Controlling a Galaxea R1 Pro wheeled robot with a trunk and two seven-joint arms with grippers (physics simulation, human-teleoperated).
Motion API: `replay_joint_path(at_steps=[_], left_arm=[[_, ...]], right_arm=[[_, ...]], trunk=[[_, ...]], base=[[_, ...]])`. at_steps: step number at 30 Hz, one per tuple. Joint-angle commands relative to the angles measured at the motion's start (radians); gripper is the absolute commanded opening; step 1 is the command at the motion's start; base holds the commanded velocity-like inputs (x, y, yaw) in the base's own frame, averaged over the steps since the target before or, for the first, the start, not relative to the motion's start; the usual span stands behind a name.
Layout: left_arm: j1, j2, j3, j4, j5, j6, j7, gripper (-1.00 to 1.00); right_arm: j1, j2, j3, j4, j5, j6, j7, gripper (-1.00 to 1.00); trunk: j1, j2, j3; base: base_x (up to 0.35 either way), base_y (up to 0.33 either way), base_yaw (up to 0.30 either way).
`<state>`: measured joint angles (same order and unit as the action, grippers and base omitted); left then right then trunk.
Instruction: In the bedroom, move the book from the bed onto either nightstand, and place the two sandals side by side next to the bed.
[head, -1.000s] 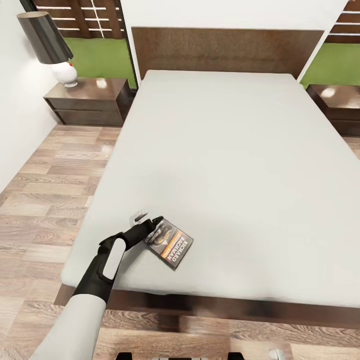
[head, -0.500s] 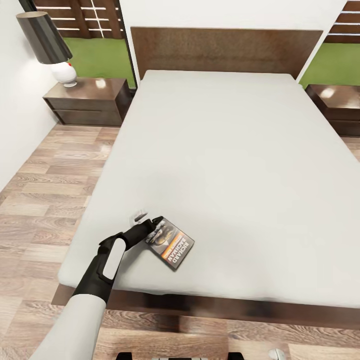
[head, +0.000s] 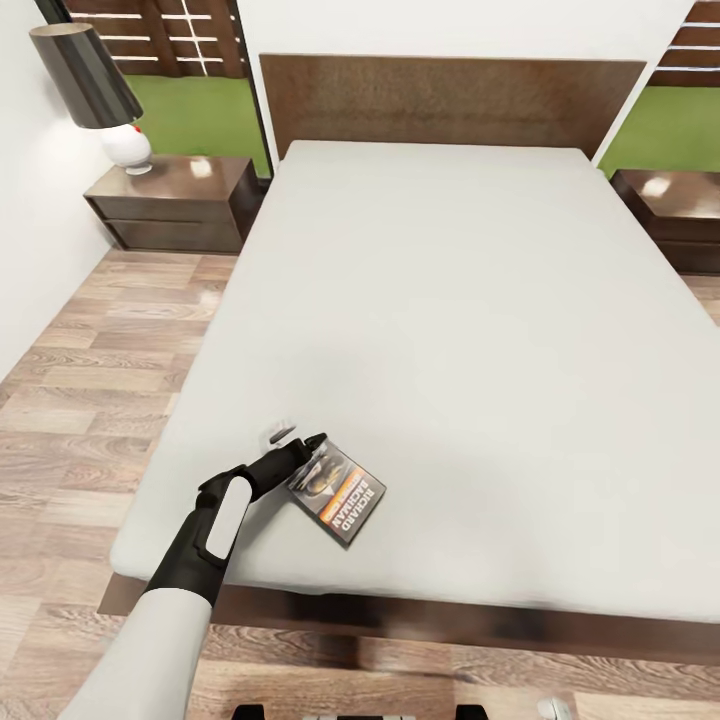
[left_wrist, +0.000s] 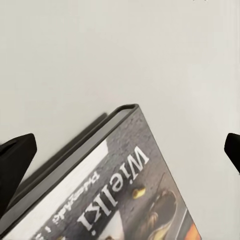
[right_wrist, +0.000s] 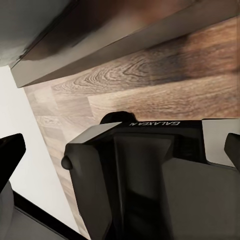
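Note:
The book (head: 338, 495) lies flat on the bed (head: 450, 300) near its front left corner, dark cover up with an orange band. My left gripper (head: 300, 441) is at the book's far corner, open. In the left wrist view the book (left_wrist: 115, 190) sits between the two widely spread fingertips (left_wrist: 15, 160), neither of them touching it. My right gripper (right_wrist: 122, 150) is open and holds nothing, hanging low over the floor. One nightstand (head: 175, 200) stands left of the headboard, the other nightstand (head: 675, 205) right of it. The sandals are out of view.
A lamp (head: 95, 90) with a dark shade stands on the left nightstand. Wood-plank floor (head: 90, 380) runs along the bed's left side up to a white wall. The right wrist view looks at my own dark base (right_wrist: 145, 175) and the bed frame's underside.
The head view has shifted very slightly. The book and my left gripper keep the same relation; nothing has been taken hold of.

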<state>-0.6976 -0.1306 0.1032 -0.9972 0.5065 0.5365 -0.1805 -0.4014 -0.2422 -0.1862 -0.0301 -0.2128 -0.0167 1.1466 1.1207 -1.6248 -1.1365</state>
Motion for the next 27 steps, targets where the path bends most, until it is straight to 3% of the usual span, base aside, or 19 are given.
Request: replay_joint_path(at_steps=[1, 11, 20, 27], left_arm=[[0.000, -0.001, 0.005, 0.000, 0.000, 0.008, -0.002, 1.00], [0.000, -0.001, 0.005, 0.000, 0.000, 0.008, -0.002, 1.00], [0.000, -0.001, 0.005, 0.000, 0.000, 0.008, -0.002, 1.00], [0.000, -0.001, 0.004, 0.000, 0.000, 0.008, -0.002, 1.00]], right_arm=[[0.000, 0.000, -0.002, 0.001, 0.000, -0.002, 0.003, 1.00], [0.000, 0.000, -0.001, 0.001, 0.001, -0.002, 0.005, 1.00], [0.000, 0.000, -0.001, 0.001, 0.001, -0.002, 0.005, 1.00], [0.000, 0.000, 0.000, 0.000, 0.001, -0.002, 0.004, 1.00]], trunk=[[0.000, 0.000, -0.001], [0.000, 0.000, -0.001], [0.000, 0.000, -0.001], [0.000, 0.000, -0.001]], base=[[0.033, -0.029, 0.000], [0.005, -0.005, -0.003], [0.000, 0.000, -0.218], [0.000, 0.000, -0.050]])
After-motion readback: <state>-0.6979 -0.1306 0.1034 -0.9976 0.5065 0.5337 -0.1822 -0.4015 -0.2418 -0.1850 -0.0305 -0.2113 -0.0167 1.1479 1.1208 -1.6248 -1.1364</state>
